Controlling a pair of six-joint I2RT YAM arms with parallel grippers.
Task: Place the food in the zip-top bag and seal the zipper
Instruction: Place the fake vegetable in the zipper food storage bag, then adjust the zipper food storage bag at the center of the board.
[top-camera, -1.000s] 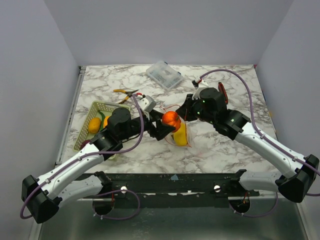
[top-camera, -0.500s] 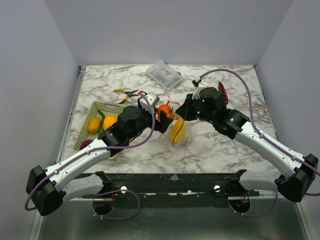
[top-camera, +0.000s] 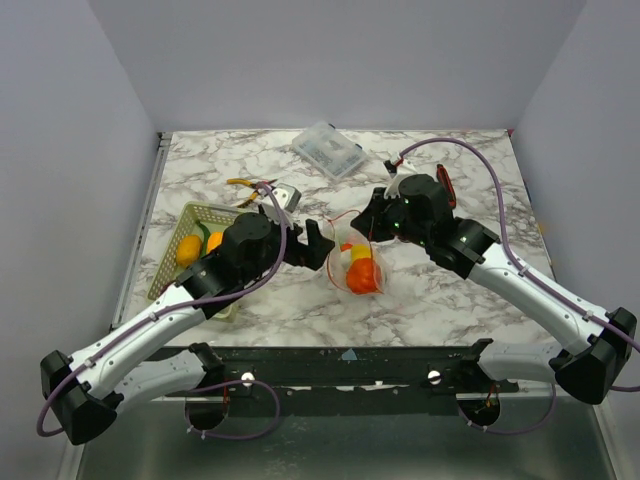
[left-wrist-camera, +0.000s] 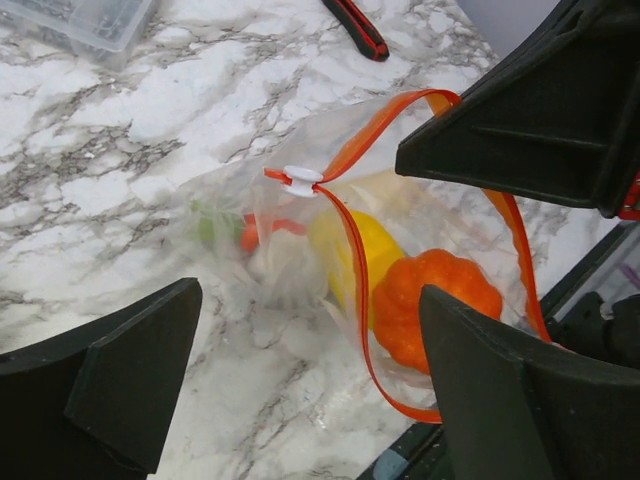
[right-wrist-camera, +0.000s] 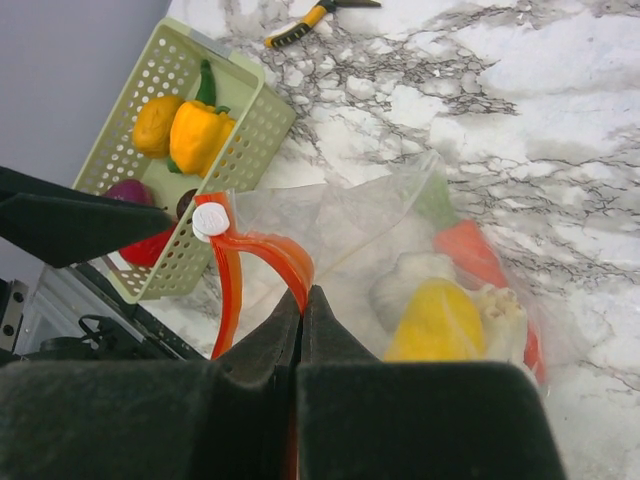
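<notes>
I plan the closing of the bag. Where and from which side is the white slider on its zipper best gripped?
Probably the small white slider, pinched across its sides from above. It stands raised at one end of the open zipper, clear of the food. The right tool holds the strip further right, so approach from the left.

The clear floppy plastic zip-top bag is a thin transparent film, glossy and creased, with soft highlights. The thin red-orange plastic zipper strip along its mouth is smooth and semi-translucent. The small white plastic slider on it is opaque. Inside, the ribbed orange plastic toy fruit and the smooth yellow plastic toy lemon show a satin sheen. The left gripper's fingers look like matt black plastic. The white marble-patterned table top is smooth with a low sheen. The pale green perforated plastic basket is matt.
</notes>
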